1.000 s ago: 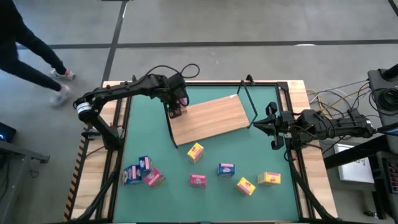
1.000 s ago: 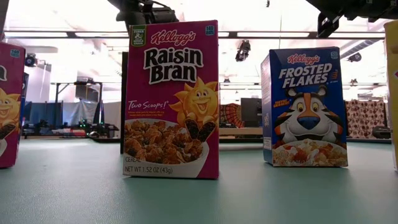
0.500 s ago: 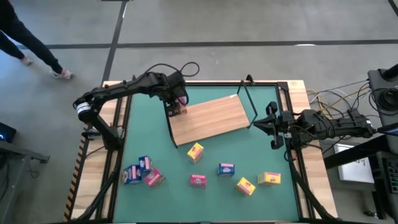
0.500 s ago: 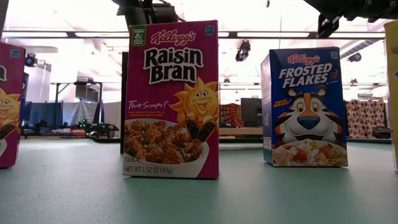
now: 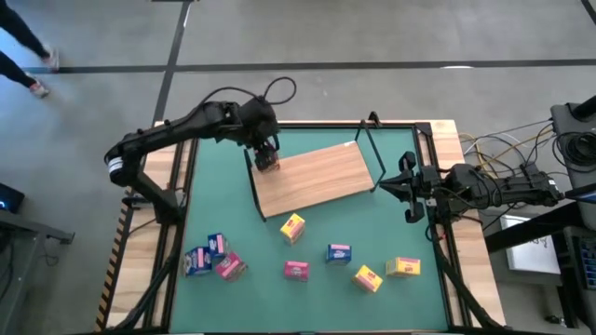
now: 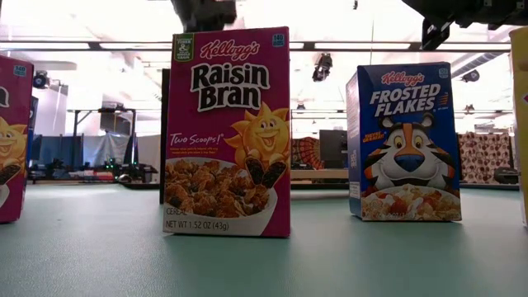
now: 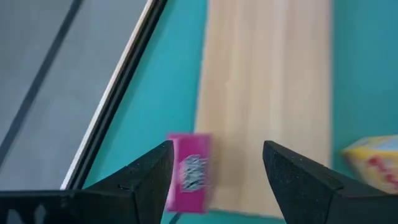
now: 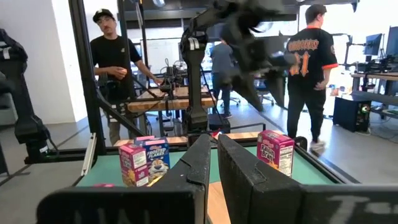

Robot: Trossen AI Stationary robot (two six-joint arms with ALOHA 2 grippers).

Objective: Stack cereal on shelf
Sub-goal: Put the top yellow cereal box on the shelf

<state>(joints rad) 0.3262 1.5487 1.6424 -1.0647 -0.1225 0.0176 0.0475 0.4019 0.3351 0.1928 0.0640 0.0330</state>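
High view: left gripper (image 5: pixel 266 158) hangs over the far-left corner of the shelf (image 5: pixel 321 177), which lies slightly skewed on the green worktop (image 5: pixel 410 233). A pink cereal box sits under it at that corner, mostly hidden by the arm. The other boxes are scattered along the near side, well apart from the shelf; nearest is a yellow box (image 5: pixel 292 226) just off the shelf's near edge. Right gripper (image 5: pixel 407 189) waits beside the shelf's right wire frame (image 5: pixel 372 149).

Low view: a Raisin Bran box (image 6: pixel 228 132) and a Frosted Flakes box (image 6: pixel 406 142) stand upright on the worktop.

Left wrist view: jaws apart, nothing between them. The pink box (image 7: pixel 190 171) rests on the shelf's edge, close to one finger (image 7: pixel 146 177) rather than centred; judged released.

Right wrist view: right jaws pressed together, empty.

Judgement: the left arm is nearer the remaining boxes at near left.
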